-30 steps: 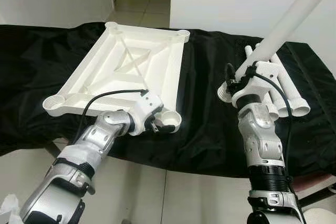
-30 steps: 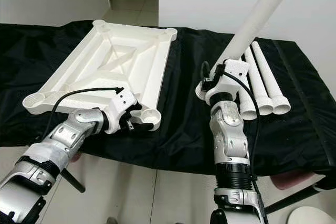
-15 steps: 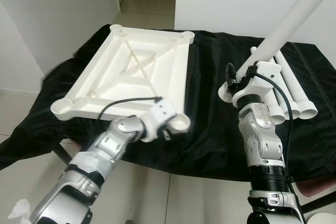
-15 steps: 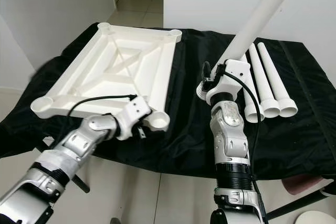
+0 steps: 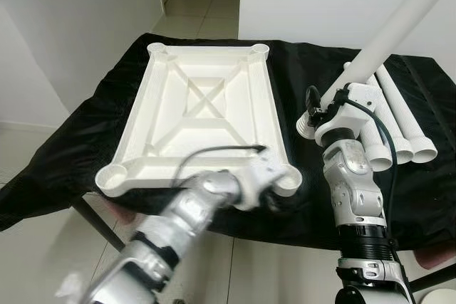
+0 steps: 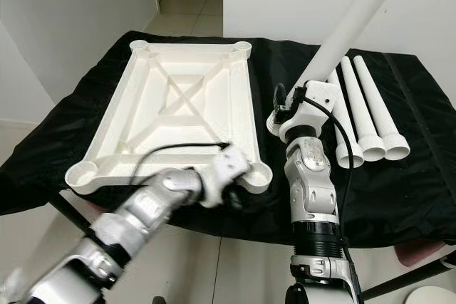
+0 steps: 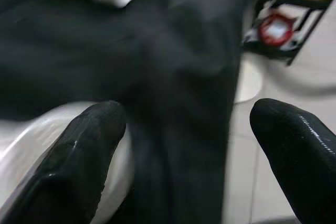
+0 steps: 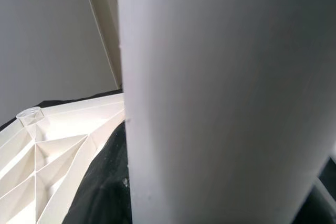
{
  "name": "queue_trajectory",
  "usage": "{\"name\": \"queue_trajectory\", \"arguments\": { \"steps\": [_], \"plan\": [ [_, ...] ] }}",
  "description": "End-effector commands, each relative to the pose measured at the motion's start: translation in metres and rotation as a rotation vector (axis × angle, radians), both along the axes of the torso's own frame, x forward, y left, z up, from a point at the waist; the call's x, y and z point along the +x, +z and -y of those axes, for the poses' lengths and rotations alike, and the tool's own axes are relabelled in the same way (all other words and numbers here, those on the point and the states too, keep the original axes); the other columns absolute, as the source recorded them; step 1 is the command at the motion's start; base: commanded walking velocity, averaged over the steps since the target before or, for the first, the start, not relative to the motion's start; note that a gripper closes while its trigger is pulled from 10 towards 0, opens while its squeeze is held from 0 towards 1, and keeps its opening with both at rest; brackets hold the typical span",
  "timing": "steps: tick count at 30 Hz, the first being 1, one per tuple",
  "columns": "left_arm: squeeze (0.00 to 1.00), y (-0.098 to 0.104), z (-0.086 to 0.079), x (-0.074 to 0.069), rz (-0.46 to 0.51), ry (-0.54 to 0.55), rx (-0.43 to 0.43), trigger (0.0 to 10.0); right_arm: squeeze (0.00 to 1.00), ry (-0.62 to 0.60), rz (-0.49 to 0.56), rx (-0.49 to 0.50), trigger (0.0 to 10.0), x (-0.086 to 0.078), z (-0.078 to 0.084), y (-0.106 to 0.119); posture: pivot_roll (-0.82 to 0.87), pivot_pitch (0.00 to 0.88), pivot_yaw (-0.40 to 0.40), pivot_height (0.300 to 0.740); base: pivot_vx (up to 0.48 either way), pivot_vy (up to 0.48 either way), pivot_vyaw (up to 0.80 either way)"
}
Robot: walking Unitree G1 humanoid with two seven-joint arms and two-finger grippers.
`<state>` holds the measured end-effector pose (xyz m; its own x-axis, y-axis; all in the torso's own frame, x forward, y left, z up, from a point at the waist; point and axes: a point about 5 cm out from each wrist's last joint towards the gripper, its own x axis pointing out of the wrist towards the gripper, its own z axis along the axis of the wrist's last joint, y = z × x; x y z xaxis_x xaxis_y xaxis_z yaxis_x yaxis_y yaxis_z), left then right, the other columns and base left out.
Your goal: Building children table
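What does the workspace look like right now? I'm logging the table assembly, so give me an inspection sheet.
Surface: black cloth covering a table.
Job's things: white tabletop lying underside up, sockets at its corners; three white legs lying side by side to its right; a fourth leg held tilted upward.
Clutter: nothing seen.
Grippers: left gripper at the tabletop's near right corner socket, blurred; fingers apart. Right gripper shut on the fourth leg.
Cables: black cable on the left arm, another on the right wrist.
Surroundings: tiled floor, white walls.
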<state>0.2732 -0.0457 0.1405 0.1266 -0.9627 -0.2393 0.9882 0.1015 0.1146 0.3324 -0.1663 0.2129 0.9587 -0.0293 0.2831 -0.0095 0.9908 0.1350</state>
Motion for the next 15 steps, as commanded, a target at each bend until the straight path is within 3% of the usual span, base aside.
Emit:
{"name": "queue_trajectory", "arguments": {
  "steps": [1,6,7,8,10,12,14,15],
  "plan": [
    [0.00,0.000,-0.002,0.005,-0.001,0.037,0.020,10.0,0.00,0.014,-0.008,0.001,10.0,-0.002,-0.002,-0.001,-0.05,0.055,0.042,0.740,0.000,0.000,0.00],
    [0.00,0.004,0.002,0.008,0.006,0.066,0.002,10.0,0.00,0.047,-0.033,-0.005,10.0,-0.002,-0.006,-0.007,-0.05,0.055,0.042,0.740,0.000,0.000,0.00],
    [0.00,0.017,-0.004,0.017,-0.015,0.123,-0.054,10.0,0.00,0.099,-0.064,-0.043,10.0,-0.005,-0.012,-0.014,-0.05,0.056,0.041,0.740,0.000,0.000,0.00],
    [0.00,0.017,-0.004,0.017,-0.015,0.123,-0.054,10.0,0.00,0.099,-0.064,-0.043,10.0,-0.005,-0.012,-0.014,-0.05,0.056,0.041,0.740,0.000,0.000,0.00],
    [0.00,0.045,-0.025,0.031,-0.052,0.191,-0.174,10.0,0.00,0.186,-0.111,-0.121,10.0,-0.012,-0.023,-0.028,-0.05,0.056,0.042,0.740,0.000,0.000,0.00],
    [0.00,0.045,-0.025,0.031,-0.052,0.191,-0.174,10.0,0.00,0.186,-0.111,-0.121,10.0,-0.012,-0.023,-0.028,-0.05,0.056,0.042,0.740,0.000,0.000,0.00],
    [0.00,0.062,-0.054,0.040,-0.055,0.241,-0.230,10.0,0.00,0.238,-0.125,-0.181,10.0,-0.018,-0.030,-0.039,-0.03,0.055,0.031,0.740,0.000,0.000,0.00],
    [0.00,0.062,-0.054,0.040,-0.055,0.241,-0.230,10.0,0.00,0.238,-0.125,-0.181,10.0,-0.018,-0.030,-0.039,-0.03,0.055,0.031,0.740,0.000,0.000,0.00]
  ]
}}
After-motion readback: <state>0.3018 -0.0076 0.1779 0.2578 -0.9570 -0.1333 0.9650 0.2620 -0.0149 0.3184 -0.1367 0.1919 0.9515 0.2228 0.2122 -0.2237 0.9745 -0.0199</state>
